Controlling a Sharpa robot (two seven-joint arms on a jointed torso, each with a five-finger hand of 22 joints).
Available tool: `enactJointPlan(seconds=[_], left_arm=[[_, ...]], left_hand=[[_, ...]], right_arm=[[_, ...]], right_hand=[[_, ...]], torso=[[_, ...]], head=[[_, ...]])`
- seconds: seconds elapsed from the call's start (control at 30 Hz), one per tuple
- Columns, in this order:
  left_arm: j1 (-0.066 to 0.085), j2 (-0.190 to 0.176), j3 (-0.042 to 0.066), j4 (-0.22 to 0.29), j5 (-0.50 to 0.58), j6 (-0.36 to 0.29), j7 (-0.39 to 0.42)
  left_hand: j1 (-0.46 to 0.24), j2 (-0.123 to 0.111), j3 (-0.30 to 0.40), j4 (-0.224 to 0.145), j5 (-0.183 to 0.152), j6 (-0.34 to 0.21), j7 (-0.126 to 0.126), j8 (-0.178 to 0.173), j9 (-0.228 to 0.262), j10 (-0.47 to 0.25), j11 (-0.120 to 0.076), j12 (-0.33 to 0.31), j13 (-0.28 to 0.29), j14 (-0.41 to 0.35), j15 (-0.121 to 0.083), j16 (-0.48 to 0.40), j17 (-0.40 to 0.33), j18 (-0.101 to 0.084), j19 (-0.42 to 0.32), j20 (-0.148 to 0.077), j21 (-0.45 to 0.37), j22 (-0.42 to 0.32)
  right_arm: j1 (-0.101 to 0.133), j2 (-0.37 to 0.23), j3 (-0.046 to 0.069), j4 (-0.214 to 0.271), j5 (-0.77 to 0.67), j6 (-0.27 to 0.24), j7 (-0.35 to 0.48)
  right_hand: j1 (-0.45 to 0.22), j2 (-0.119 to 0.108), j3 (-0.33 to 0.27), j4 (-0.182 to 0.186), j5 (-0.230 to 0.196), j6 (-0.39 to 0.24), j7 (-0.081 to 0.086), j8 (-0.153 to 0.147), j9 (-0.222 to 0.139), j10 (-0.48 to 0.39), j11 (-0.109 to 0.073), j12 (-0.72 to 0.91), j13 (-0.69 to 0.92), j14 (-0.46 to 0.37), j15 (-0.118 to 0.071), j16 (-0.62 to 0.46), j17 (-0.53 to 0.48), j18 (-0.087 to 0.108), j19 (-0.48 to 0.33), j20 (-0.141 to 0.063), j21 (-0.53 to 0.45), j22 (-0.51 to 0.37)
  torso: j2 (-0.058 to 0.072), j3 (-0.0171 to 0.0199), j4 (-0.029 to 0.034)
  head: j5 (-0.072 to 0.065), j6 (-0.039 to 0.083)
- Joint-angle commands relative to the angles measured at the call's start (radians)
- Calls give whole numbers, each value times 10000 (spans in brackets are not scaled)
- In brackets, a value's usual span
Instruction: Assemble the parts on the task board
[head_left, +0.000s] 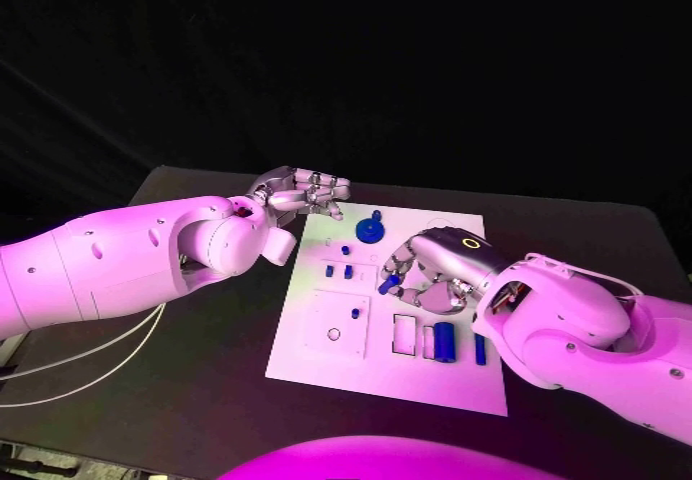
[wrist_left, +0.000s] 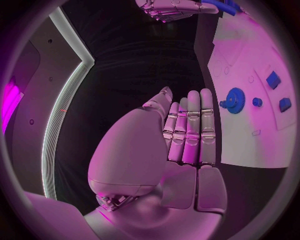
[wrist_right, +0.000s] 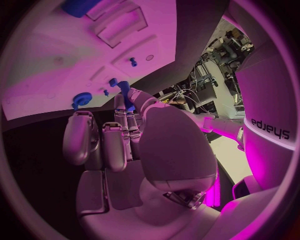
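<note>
A task board (head_left: 325, 355) lies mid-surface (head_left: 159, 400), a gear (head_left: 372, 231) near its far edge, upright parts (head_left: 446, 342) near its right side, the left hand (head_left: 299, 192) at its far-left corner, the right hand (head_left: 427, 272) over its middle.

- In the right wrist view, dark lettering stands on the white casing of the robot's arm (wrist_right: 265, 130), at the circle's edge. It appears upside down, and reads roughly as "sharpa"; the letter forms are clear enough for that reading, but no more.
- The task board (head_left: 433, 385) bears outlines and recesses in the head view, yet no words or numbers on it can be read.
- The same holds for the board in both wrist views: marks are there, none legible as text.
- No readable label shows on the blue parts.
</note>
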Motion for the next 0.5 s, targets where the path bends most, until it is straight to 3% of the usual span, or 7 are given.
enactJointPlan(seconds=[0.03,0.17,0.33,0.5], left_arm=[[4,66,5,-19,-14,216,34],[4,130,4,-48,-14,231,24],[5,152,1,-55,-14,216,12],[6,153,-1,-31,-14,214,3]], left_hand=[[21,94,-9,-51,0,-39,-31,36,-11,-75,26,55,14,-47,-8,-24,-15,110,44,-9,-49,-10],[21,94,-9,-51,0,-39,-31,36,-11,-75,26,55,14,-47,-8,-24,-15,110,44,-9,-49,-10],[28,103,-12,-62,0,-44,-32,36,-12,-86,27,61,13,-53,-7,-25,-19,108,45,-10,-52,-10],[28,103,-12,-62,0,-44,-32,36,-12,-86,27,61,13,-53,-7,-25,-19,108,45,-10,-52,-10]], right_arm=[[-154,310,-8,15,-447,-138,84],[-390,699,-14,-113,-597,-159,165],[-699,1256,-65,-546,-742,-138,290],[-848,1639,-182,-969,-808,10,315]], right_hand=[[-58,-8,65,-8,34,65,-14,31,127,54,2,-30,-3,483,-70,42,-5,-183,57,14,-23,1098],[-50,-19,78,-21,39,62,-12,29,128,53,1,-37,-5,483,-72,41,-7,-181,54,13,-31,1097],[-35,-35,99,-43,48,57,-5,25,130,51,2,-49,-7,484,-73,46,-1,-180,52,10,-38,1097],[-32,-39,106,-49,50,54,-2,23,130,50,4,-53,-8,481,-73,36,-17,-175,44,9,-58,1089]], torso=[[-4,-10,2],[19,-9,34],[17,-11,-4],[31,-13,32]], head=[[62,8],[122,-15],[365,-77],[386,-109]])
